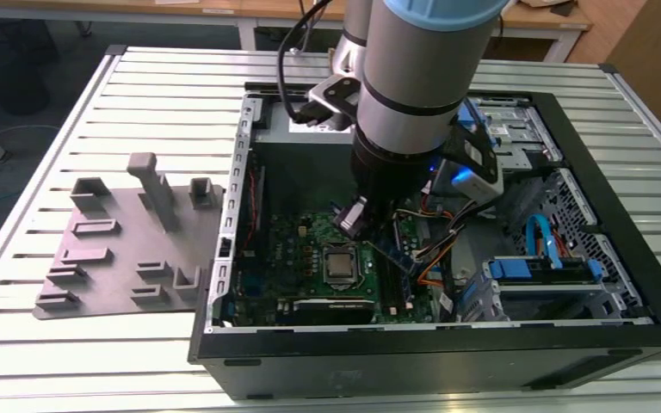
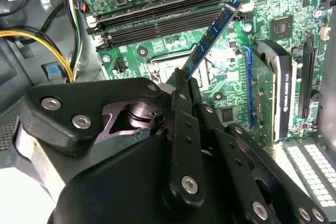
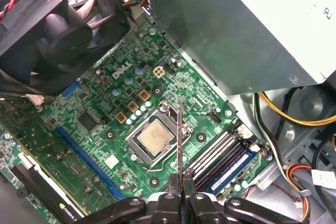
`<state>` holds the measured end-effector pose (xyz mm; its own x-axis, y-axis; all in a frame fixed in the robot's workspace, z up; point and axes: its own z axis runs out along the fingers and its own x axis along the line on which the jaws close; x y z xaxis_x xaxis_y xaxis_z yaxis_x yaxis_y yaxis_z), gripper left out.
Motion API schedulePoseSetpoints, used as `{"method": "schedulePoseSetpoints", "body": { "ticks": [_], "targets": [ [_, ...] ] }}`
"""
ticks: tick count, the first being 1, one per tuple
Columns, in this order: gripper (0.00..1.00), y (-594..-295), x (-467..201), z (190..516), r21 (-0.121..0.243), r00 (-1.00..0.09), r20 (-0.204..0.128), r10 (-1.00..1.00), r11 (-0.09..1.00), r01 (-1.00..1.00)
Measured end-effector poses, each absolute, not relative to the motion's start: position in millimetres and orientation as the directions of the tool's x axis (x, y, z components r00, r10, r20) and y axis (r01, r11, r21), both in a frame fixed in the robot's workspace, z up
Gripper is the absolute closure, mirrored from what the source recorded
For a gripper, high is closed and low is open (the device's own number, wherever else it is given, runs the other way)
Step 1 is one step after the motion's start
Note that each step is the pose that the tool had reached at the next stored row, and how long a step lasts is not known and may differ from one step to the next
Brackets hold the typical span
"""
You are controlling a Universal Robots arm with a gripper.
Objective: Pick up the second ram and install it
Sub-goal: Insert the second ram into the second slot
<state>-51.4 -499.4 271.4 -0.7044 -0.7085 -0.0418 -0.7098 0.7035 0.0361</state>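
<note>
My gripper (image 1: 351, 225) is down inside the open computer case, above the green motherboard (image 1: 296, 241). It is shut on the second ram (image 2: 210, 38), a thin flat stick that juts out from between the fingertips. In the first wrist view the ram (image 3: 179, 135) shows edge-on, held by the gripper (image 3: 182, 180) over the processor socket (image 3: 152, 137). In the second wrist view the gripper (image 2: 184, 85) holds the stick with its far end hovering just over the long black memory slots (image 2: 163, 22), tilted and apart from them. The slots (image 3: 218, 153) lie beside the socket.
The case wall (image 1: 238, 172) surrounds the work area. A grey power supply (image 3: 252, 24) and a black fan (image 3: 58, 30) stand close to the board. Yellow cables (image 2: 65, 51) and an expansion card (image 2: 283, 93) flank the slots. A grey fixture plate (image 1: 124, 249) lies at the exterior view's left.
</note>
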Motion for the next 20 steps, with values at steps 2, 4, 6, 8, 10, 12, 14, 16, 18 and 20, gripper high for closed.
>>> {"method": "schedulePoseSetpoints", "body": {
  "ticks": [2, 4, 6, 8, 10, 12, 14, 16, 18, 20],
  "targets": [
    [0.89, -499.4, -51.4, 271.4, 0.036, -0.715, -0.042, -0.698, 0.714, -0.699],
    [0.89, -499.4, -51.4, 271.4, 0.036, -0.725, -0.042, -0.688, 0.724, -0.689],
    [0.89, -499.5, -51.4, 271.3, 0.036, -0.734, -0.042, -0.677, 0.733, -0.679],
    [0.89, -499.5, -51.4, 271.3, 0.036, -0.742, -0.042, -0.669, 0.741, -0.67],
    [0.89, -499.5, -51.4, 271.3, 0.036, -0.748, -0.042, -0.662, 0.747, -0.663],
    [0.89, -499.5, -51.4, 271.3, 0.036, -0.754, -0.042, -0.656, 0.753, -0.657],
    [0.89, -499.5, -51.4, 271.2, 0.036, -0.759, -0.042, -0.65, 0.758, -0.651],
    [0.89, -499.5, -51.4, 271.2, 0.036, -0.764, -0.042, -0.644, 0.763, -0.645],
    [0.89, -499.5, -51.4, 271.2, 0.036, -0.768, -0.042, -0.638, 0.768, -0.64],
    [0.89, -499.5, -51.4, 271.2, 0.036, -0.773, -0.042, -0.632, 0.773, -0.634]
  ]
}}
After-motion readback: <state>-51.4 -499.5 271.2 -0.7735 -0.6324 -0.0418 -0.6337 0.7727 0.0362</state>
